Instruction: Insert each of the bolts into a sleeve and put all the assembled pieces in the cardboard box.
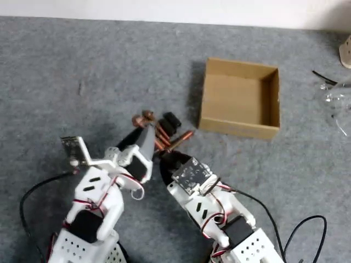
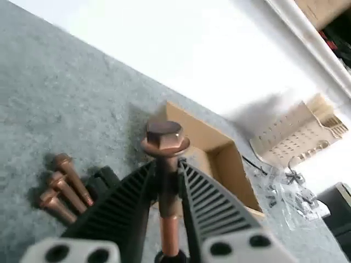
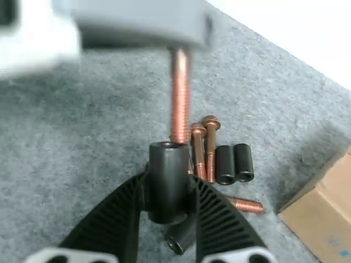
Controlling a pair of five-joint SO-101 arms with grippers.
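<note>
Bolt (image 2: 166, 143) sits clenched by its shank in the left pincer (image 2: 167, 170), above the table (image 1: 66, 71), its threaded tip at the open mouth of the sleeve (image 3: 166, 164) gripped by the right pincer (image 3: 169, 189). Seating it well likely means holding both grips firm and pushing straight along the bore, no tilt. Its long axis runs nearly in line with the sleeve's, head pointing away.
</note>
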